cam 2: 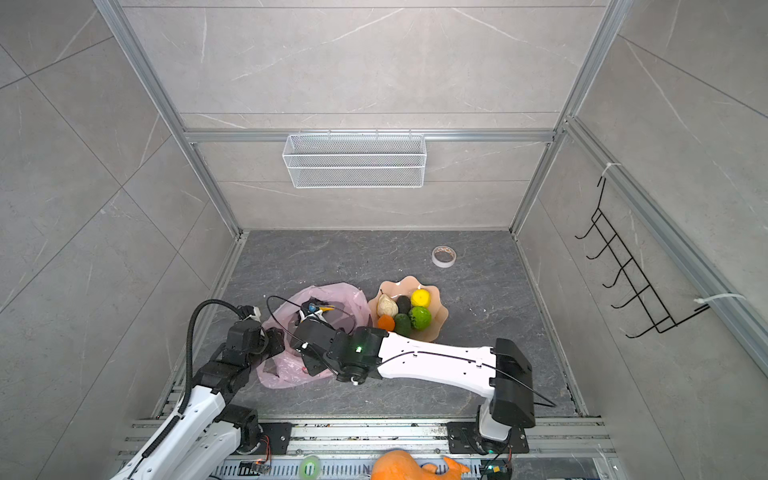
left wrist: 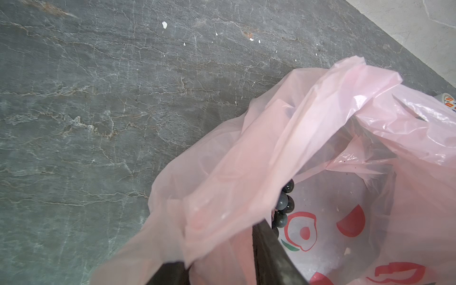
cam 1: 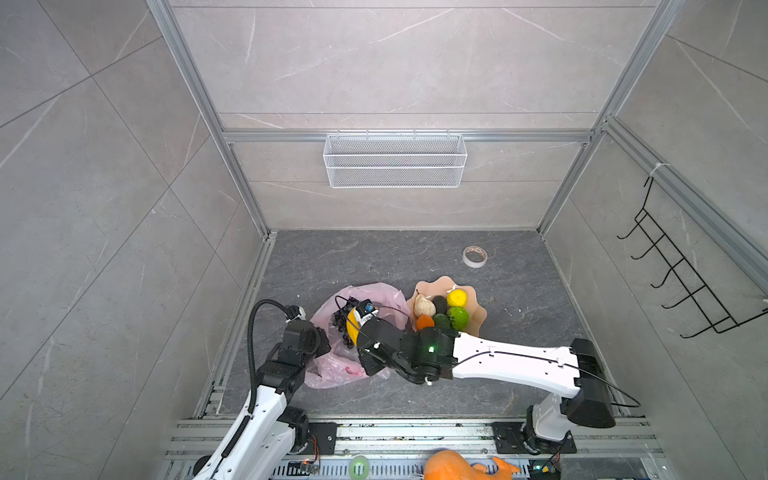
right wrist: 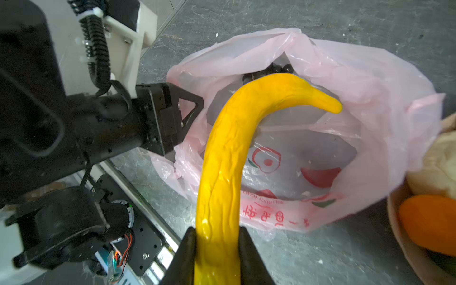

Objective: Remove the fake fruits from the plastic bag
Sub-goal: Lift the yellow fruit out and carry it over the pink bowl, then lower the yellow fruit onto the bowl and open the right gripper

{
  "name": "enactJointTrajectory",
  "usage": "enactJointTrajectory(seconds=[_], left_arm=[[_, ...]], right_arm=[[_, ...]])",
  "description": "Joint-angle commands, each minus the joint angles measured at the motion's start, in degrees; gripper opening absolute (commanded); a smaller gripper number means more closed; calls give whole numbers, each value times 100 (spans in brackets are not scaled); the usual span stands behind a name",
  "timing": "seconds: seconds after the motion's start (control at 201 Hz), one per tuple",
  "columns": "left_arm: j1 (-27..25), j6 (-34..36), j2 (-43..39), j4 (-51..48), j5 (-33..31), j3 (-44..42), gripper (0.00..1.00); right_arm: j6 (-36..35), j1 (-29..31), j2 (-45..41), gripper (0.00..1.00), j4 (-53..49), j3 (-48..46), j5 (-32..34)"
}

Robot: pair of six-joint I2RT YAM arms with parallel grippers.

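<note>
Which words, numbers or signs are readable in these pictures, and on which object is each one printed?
No text can be read for certain.
Plastic bag: red characters and a small line of letters, seen mirrored through the film, not legible; red fruit pictures beside them.
Small label at the edge of the left wrist view: orange marks, too small to read.

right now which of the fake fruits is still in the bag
The black grape bunch, tucked under the rim of the pink plastic bag. The banana is in the right gripper; the others sit on the peach plate.

Pale grey marbled walls (cam 1: 395, 62) framed in aluminium enclose a dark stone floor (cam 1: 374, 257), with a white mesh basket (cam 1: 395, 160) hung behind.
</note>
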Motion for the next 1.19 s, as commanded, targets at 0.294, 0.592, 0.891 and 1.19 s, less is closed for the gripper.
enactJointTrajectory(seconds=[0.294, 0.592, 0.891, 1.19], left_arm=[[-5, 87, -91, 74, -37, 2, 38], [-6, 83, -66, 72, -37, 9, 38], [-7, 92, 27, 97, -16, 35, 38], [-5, 83, 1, 96, 0, 22, 38]], right_arm=[[635, -197, -1151, 26, -1416, -523, 1653], [833, -1045, -1769, 26, -1737, -1357, 1449], [365, -2035, -1216, 26, -1406, -1227, 995], [138, -2679, 245, 27, -1554, -144, 918]])
